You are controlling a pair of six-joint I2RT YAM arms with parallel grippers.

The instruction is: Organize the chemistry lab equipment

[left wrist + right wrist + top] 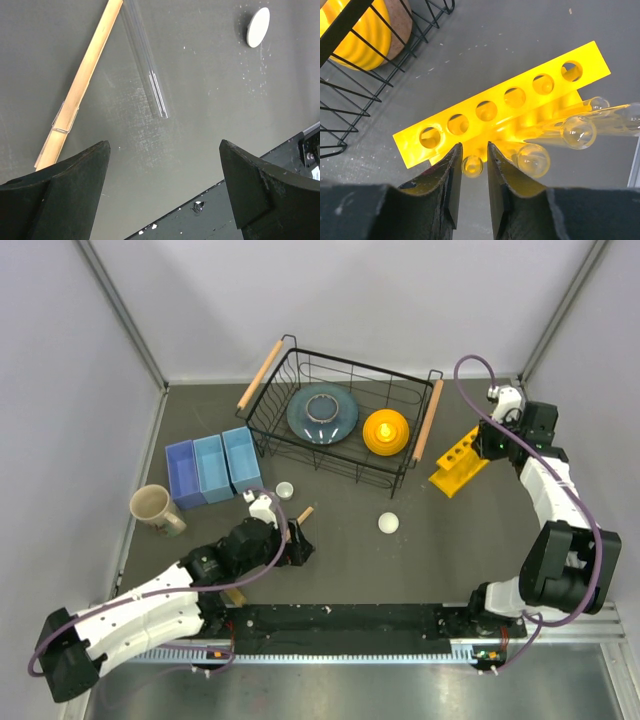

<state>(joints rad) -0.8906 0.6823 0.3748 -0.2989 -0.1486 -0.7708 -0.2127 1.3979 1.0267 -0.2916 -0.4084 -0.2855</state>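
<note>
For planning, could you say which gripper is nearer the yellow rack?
Right. The right gripper is at the yellow rack, slightly open; the left gripper hangs open far off, by the wooden stick.

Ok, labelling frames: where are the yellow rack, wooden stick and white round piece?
yellow rack [500, 103], right wrist view, top face between holes
wooden stick [83, 75], left wrist view, mid-length
white round piece [258, 27], left wrist view, centre

Robot test cell, alu-framed white walls [350, 300]
</note>
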